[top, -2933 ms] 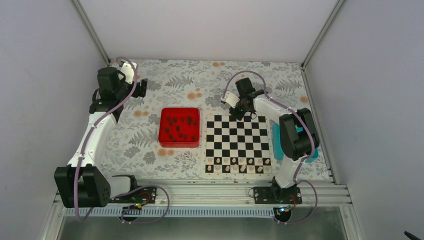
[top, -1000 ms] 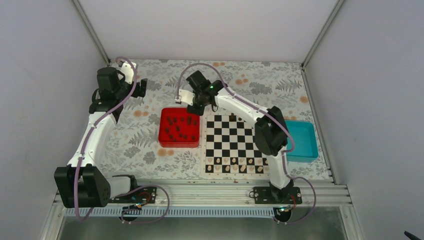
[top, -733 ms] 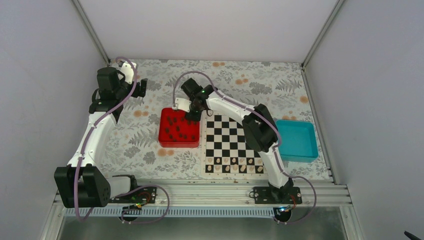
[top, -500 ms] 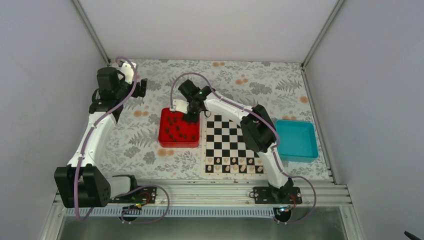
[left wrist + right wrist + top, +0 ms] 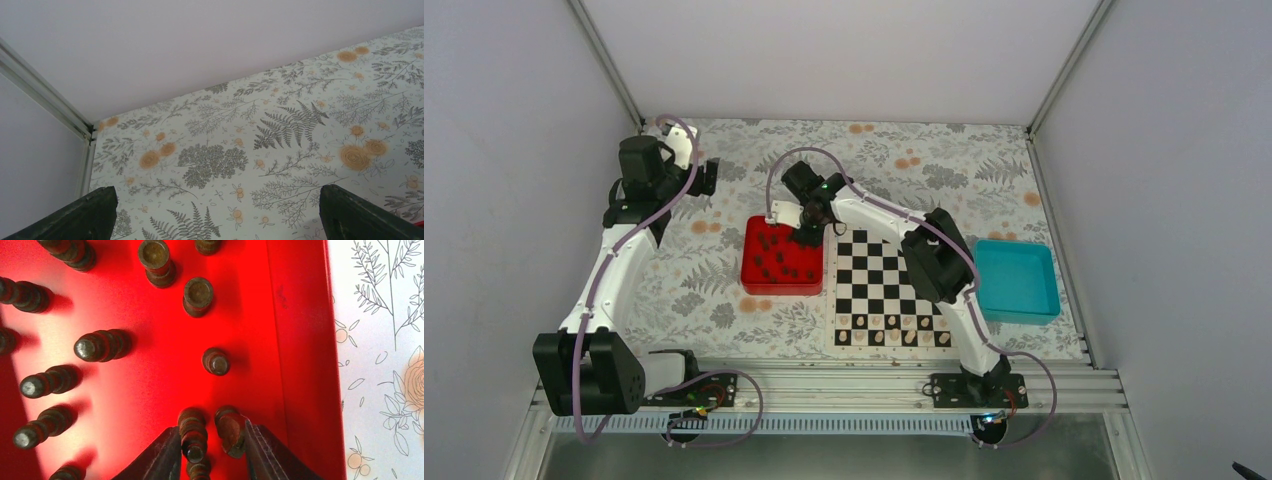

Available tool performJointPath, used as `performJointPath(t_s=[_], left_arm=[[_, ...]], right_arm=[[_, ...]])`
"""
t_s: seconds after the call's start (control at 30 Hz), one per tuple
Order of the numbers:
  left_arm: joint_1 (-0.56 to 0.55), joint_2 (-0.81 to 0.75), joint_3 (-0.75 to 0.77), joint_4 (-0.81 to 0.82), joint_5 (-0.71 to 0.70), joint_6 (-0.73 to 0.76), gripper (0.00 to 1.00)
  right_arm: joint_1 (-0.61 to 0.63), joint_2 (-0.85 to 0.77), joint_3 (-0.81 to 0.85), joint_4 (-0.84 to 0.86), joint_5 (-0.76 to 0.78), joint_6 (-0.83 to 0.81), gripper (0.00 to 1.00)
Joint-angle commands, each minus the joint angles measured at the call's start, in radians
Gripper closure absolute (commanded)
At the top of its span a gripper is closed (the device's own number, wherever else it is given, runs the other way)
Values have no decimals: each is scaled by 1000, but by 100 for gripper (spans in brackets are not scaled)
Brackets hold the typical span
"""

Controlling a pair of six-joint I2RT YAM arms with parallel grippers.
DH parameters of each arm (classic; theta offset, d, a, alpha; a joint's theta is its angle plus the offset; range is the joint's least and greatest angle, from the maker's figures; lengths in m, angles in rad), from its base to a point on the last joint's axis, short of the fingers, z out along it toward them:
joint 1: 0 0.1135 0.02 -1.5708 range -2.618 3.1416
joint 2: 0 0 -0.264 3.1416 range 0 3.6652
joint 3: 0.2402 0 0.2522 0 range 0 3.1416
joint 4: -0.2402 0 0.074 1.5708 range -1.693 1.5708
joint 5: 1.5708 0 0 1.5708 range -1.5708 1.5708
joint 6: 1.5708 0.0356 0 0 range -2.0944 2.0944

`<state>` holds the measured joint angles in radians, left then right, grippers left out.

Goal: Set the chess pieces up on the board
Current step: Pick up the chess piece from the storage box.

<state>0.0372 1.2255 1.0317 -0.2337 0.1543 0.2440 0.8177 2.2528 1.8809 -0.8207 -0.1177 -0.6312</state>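
Chess pieces (image 5: 100, 346), small dark turned pegs with ringed stems, crowd a glossy red tray (image 5: 300, 340) just beside the board (image 5: 894, 285). None shows yet on its flat black-and-white squares, and only pale pieces (image 5: 894, 338) line the near rows. The right gripper (image 5: 211, 435) reaches into the tray, jaws partly apart astride two pieces; whether it grips them cannot be told. The left gripper (image 5: 215, 210) hangs spread wide over the flowered tablecloth (image 5: 280, 125), holding nothing. Nearly the whole dark side appears left to place.

A table (image 5: 904, 160) covered in a pale cloth printed with ferns and orange flowers carries three things. The red tray (image 5: 782, 290) lies just left of the chessboard (image 5: 894, 290), and the teal tray (image 5: 1016, 280) lies at its right.
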Motion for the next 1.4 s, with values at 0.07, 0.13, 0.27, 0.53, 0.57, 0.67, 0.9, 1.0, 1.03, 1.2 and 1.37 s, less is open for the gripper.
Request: performJointPath(t_s=[0.07,0.13,0.27,0.53,0.57,0.67,0.9,1.0,1.03,1.2,1.37], left_arm=[[9,-18,-12,24,5,5,0],[10,-19,-13,25,7,6,0],[12,-18,-13,26,7,5,0],[17,-17,-15,29,8,5,0],[17,-18,-15,29,9,5,0],[17,-17,-14,28,9,5,0],[18,-19,-13,27,10,5,0],[19,-16,-15,29,8,5,0],[19,-15,-15,28,8,5,0],[20,-18,-15,28,7,6,0],[21,-19,-15,28,8,5,0]], right_arm=[[9,41,25,-17,-1,3,70],[8,46,29,-24,-7,1,70],[11,38,22,-21,-3,-1,68],[12,-6,-9,12,13,-2,64],[12,-15,-16,18,13,-2,63],[16,-37,-30,30,12,-2,62],[22,-63,-47,25,6,-4,62],[24,-70,-57,28,6,-2,62],[26,-70,-60,27,6,-3,62],[27,-64,-66,24,7,-3,62],[30,-57,-66,23,5,-3,62]])
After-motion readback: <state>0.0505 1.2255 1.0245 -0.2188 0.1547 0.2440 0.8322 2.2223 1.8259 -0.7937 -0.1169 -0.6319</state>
